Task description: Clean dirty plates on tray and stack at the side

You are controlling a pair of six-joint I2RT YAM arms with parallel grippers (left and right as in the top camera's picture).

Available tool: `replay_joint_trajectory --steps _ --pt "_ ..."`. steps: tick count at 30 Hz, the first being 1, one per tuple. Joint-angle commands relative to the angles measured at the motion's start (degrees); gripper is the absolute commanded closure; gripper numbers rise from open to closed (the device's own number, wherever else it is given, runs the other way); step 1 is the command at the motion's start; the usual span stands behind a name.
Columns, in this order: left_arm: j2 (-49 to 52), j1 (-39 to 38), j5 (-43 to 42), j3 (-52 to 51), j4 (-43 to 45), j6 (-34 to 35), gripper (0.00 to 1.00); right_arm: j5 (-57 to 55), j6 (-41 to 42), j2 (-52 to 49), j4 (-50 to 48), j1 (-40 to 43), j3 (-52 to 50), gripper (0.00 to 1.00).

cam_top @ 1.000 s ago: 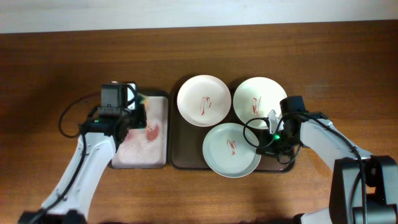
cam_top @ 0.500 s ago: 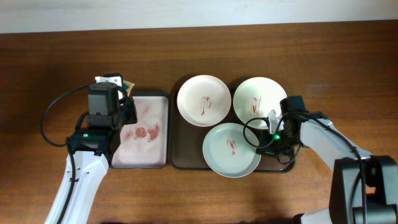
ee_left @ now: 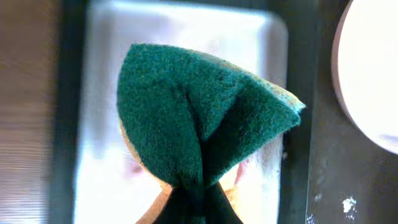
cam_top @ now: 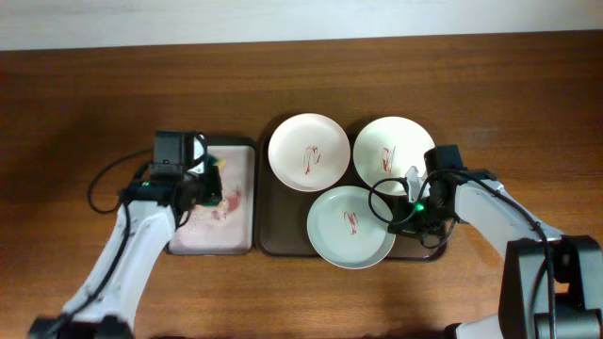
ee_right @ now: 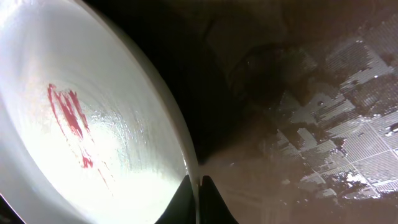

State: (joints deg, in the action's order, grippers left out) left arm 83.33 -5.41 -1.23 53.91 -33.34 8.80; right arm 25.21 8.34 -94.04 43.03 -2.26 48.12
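1. brown wooden table (cam_top: 85,85), its grain running left to right.
2. dark brown tray (cam_top: 283,224) rests flat on it, near the middle.
3. pale pink tray (cam_top: 237,235), red-stained, lies just beside it on the left, long sides at right angles.

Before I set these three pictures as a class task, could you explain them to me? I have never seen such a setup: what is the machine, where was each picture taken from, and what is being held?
These are two robot arms at a wooden table, each ending in a two-finger gripper. The wide picture looks down from above; the other two come from a camera on each wrist. On the dark brown tray lie three white plates smeared red: the back left plate, the back right plate and the front plate. Beside it sits a stained pale pink tray. The left gripper is shut on a folded green scouring sponge above the pink tray. The right gripper pinches the front plate's rim.
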Motion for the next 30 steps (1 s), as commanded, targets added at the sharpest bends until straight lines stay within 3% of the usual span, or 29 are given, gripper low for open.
replay_joint_trajectory --steps 1,9,14,17,23,30 --pt "4.5 -0.2 -7.3 0.3 -1.0 1.0 1.00 1.2 -0.4 -0.2 0.2 -0.4 1.0 0.96" --pt "4.5 -0.2 -12.2 0.4 -0.6 1.0 1.00 1.2 -0.3 -0.2 -0.2 -0.4 1.0 0.96" --pt "4.5 -3.7 -27.2 0.4 2.6 1.3 1.00 1.2 -0.3 -0.2 -0.3 -0.4 1.0 0.96" --pt "4.5 -10.5 -29.4 0.4 5.7 7.4 1.00 1.2 -0.3 -0.2 -0.4 -0.4 1.0 0.96" --pt "8.4 -24.6 -27.3 0.3 17.2 26.5 1.00 1.1 -0.3 -0.2 -0.4 -0.4 1.0 0.96" --pt "16.5 -36.2 -23.2 0.3 30.1 39.8 1.00 1.2 -0.3 -0.2 -0.4 -0.4 1.0 0.96"
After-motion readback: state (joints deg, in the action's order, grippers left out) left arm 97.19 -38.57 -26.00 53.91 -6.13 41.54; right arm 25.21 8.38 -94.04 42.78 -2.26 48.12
